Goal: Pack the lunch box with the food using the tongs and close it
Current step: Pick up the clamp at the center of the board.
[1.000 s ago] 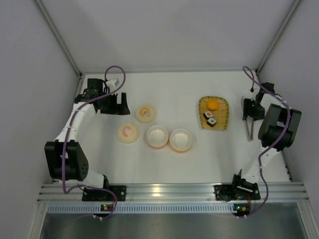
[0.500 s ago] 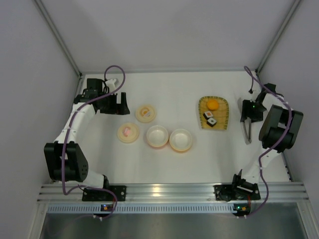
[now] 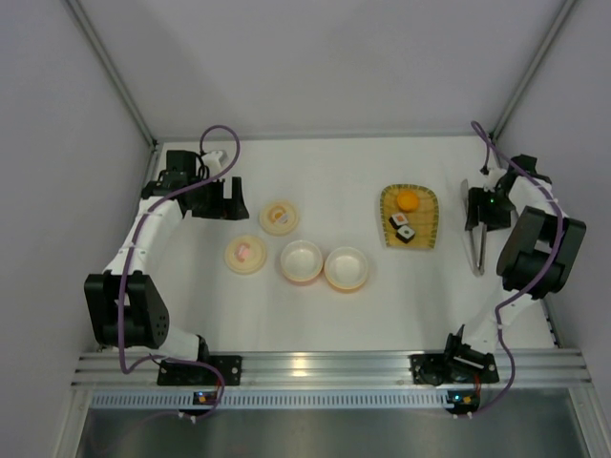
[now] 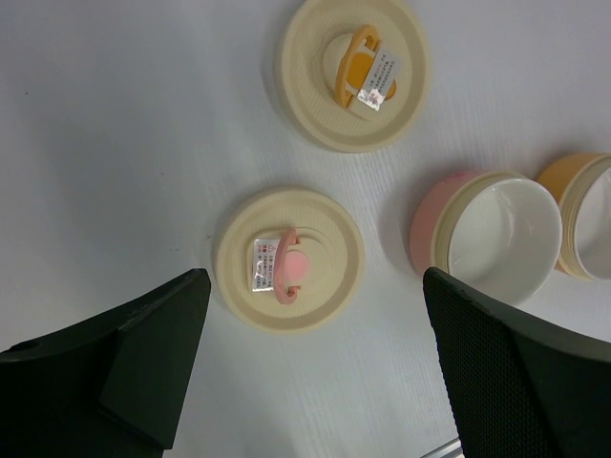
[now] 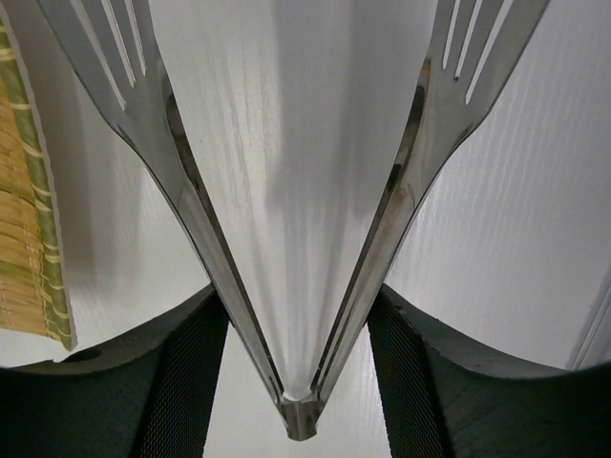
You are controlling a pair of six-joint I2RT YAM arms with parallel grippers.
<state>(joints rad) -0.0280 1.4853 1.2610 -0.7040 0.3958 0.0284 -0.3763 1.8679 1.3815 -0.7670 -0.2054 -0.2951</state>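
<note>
The silver tongs are at the table's right edge, and my right gripper is shut on them. In the right wrist view both tong arms press against my fingers, the joined end toward the camera, with my right gripper around them. The food lies on the yellow tray: an orange ball and two sushi pieces. The lunch box is a pink bowl and an orange bowl, both uncovered. My left gripper hangs open, holding nothing.
Two cream lids lie left of the bowls: one with an orange handle, one with a pink handle. The tray's edge shows left of the tongs. The right wall stands close to the right arm.
The right wrist has shifted slightly with the tongs in its grip, and the tongs have swung a little. The left arm has not moved.
</note>
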